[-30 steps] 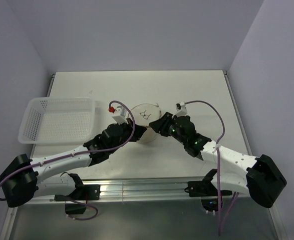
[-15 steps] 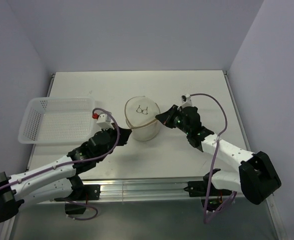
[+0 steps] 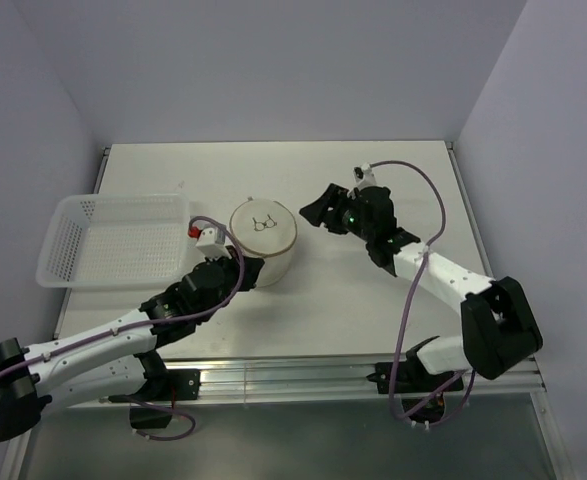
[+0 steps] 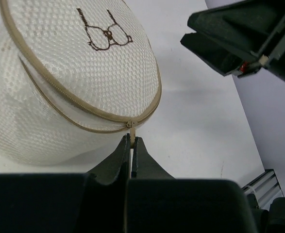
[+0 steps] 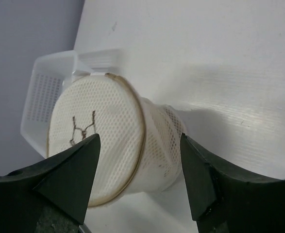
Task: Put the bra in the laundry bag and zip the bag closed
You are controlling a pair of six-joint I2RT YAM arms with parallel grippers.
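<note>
The laundry bag (image 3: 263, 240) is a round white mesh drum with a tan zipper rim and a small brown drawing on its lid. It stands mid-table, upright, its lid facing up. My left gripper (image 4: 131, 141) is shut on the zipper pull (image 4: 130, 127) at the near rim of the lid. In the top view that gripper (image 3: 245, 268) sits against the bag's near left side. My right gripper (image 3: 313, 212) hangs open to the right of the bag, apart from it. The bag (image 5: 113, 145) shows between its spread fingers. The bra is hidden.
A white perforated plastic basket (image 3: 113, 240) lies left of the bag, close to the table's left edge, and shows behind the bag in the right wrist view (image 5: 45, 97). Purple cables loop over both arms. Grey walls close in the table's back and sides.
My right gripper opened, let go of the bag and drew back up and toward the back of the table. The bag shifted left and its lid now faces up. My left gripper stayed shut on the pull.
</note>
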